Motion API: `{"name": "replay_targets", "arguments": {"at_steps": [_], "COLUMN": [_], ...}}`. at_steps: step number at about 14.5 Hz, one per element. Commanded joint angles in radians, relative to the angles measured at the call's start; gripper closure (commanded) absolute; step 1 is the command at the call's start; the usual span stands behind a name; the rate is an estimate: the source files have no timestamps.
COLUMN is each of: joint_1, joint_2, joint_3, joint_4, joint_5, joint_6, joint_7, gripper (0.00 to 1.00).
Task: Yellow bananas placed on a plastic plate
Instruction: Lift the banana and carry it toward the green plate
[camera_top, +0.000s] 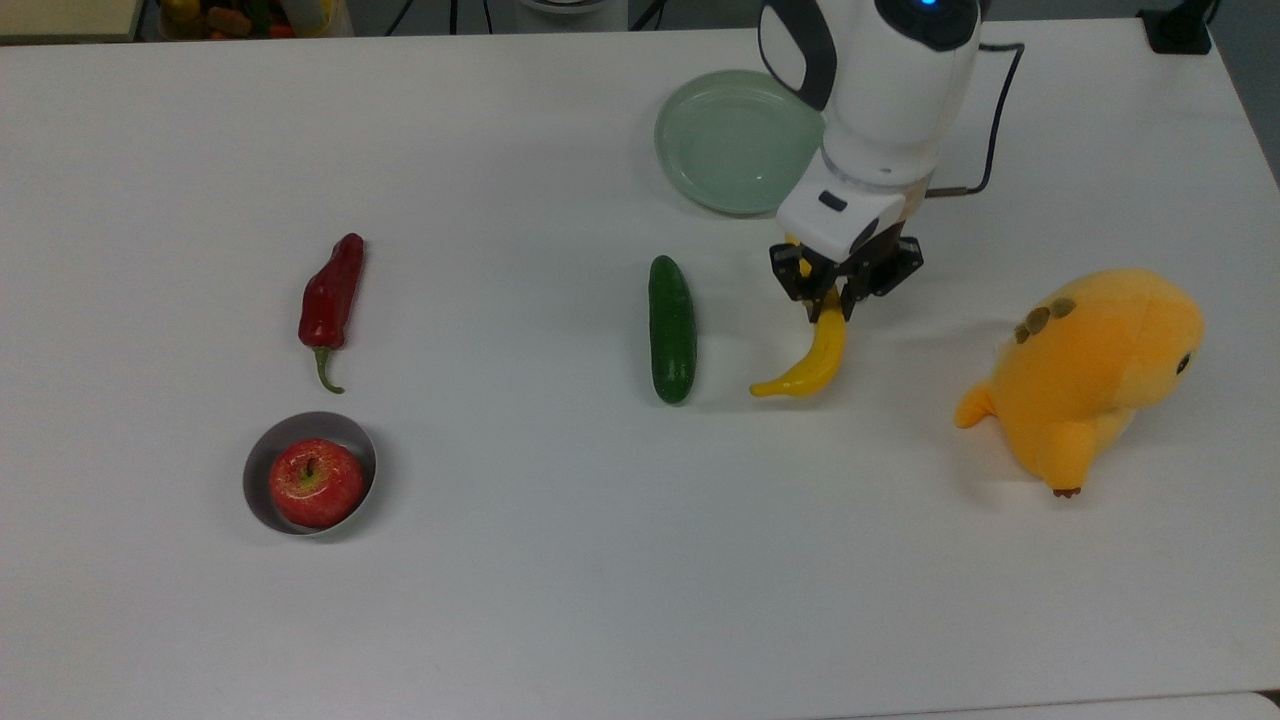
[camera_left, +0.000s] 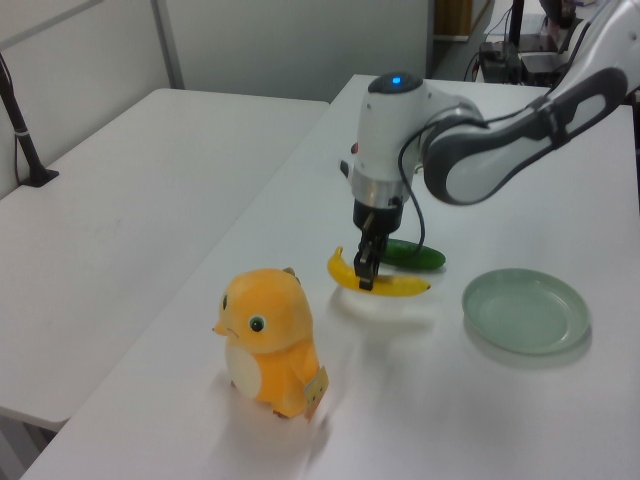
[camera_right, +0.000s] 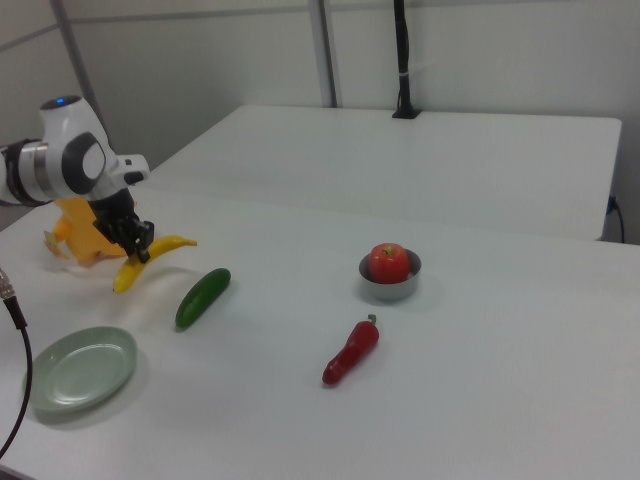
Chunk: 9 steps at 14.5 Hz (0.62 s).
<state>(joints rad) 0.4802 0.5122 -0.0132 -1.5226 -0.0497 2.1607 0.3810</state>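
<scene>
The yellow banana (camera_top: 815, 362) hangs a little above the white table, with my gripper (camera_top: 838, 292) shut near its middle. In the left view the banana (camera_left: 392, 285) floats level over its shadow, the gripper (camera_left: 366, 272) pinching it near the middle. In the right view the banana (camera_right: 160, 254) tilts down beneath the gripper (camera_right: 134, 246). The pale mint-green plate (camera_top: 722, 150) lies bare on the table just behind the gripper in the top view, partly covered by the arm. It also appears as the plate (camera_left: 525, 312) and the plate (camera_right: 82, 368).
A dark-green cucumber (camera_top: 672, 328) lies just to the top view's left of the banana. An orange plush toy (camera_top: 1090, 375) stands at the top view's right. A red pepper (camera_top: 332, 295) and a grey bowl (camera_top: 258, 462) holding an apple (camera_top: 315, 482) sit far to the top view's left.
</scene>
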Motion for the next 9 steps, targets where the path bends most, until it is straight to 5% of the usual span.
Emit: {"name": "replay_targets", "arguments": {"at_steps": [1,9], "joint_1": [0.005,-0.015], "joint_2": [-0.127,-0.279], "joint_3": [-0.004,-0.001], "joint_4": [-0.03,-0.106], "joint_5": [-0.002,0.046], "joint_6": [-0.155,-0.527], "joint_7": [0.016,-0.023], "gripper": [0.99,0.99]}}
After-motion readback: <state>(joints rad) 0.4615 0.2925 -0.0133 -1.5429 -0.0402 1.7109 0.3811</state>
